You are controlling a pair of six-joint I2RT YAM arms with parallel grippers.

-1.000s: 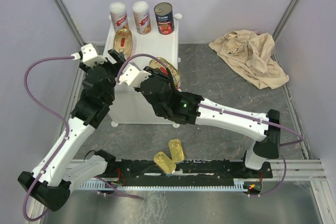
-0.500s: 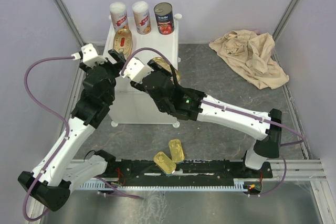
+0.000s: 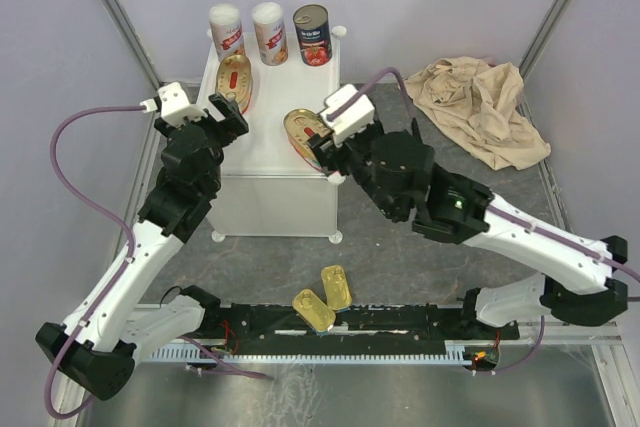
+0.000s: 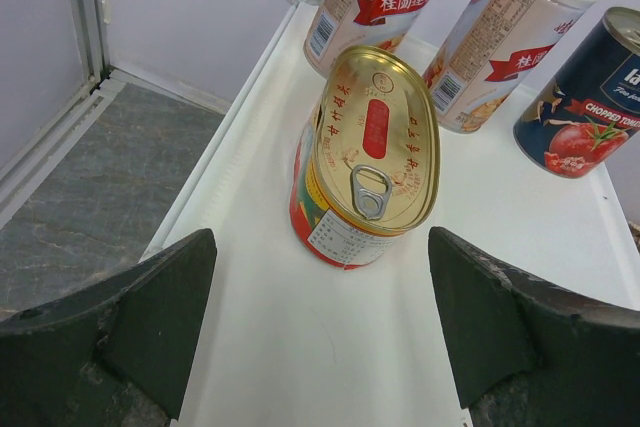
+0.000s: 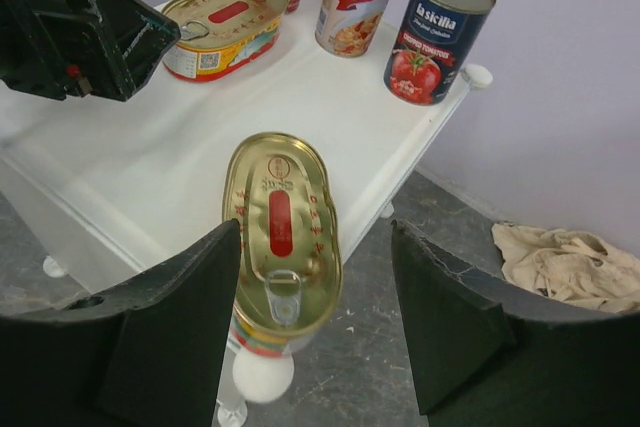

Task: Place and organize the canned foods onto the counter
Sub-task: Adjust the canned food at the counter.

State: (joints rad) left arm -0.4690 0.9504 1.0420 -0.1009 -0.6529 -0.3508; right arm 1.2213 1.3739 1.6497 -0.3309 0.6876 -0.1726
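On the white counter (image 3: 270, 107) stand two white-and-red cylinders (image 3: 227, 31) (image 3: 269, 33), a dark can (image 3: 311, 35) and a red-yellow oval tin (image 3: 234, 82). A second oval tin (image 3: 305, 132) (image 5: 280, 217) sits at the counter's front right corner, above a knob. My right gripper (image 3: 325, 152) (image 5: 315, 232) is part open above this tin, with a clear gap on its right side. My left gripper (image 3: 225, 115) (image 4: 320, 242) is open and empty just in front of the first oval tin (image 4: 372, 147). Two gold rectangular tins (image 3: 313, 309) (image 3: 336, 287) lie on the floor near the arm bases.
A beige cloth (image 3: 480, 107) lies crumpled on the floor at the back right. The grey floor runs right of the counter, walled on both sides. The left gripper (image 5: 90, 32) shows in the right wrist view, beside the first oval tin (image 5: 225, 22).
My right gripper has opened and let go of the second oval tin, and the right arm has risen and moved a little to the right. The left arm has not moved.
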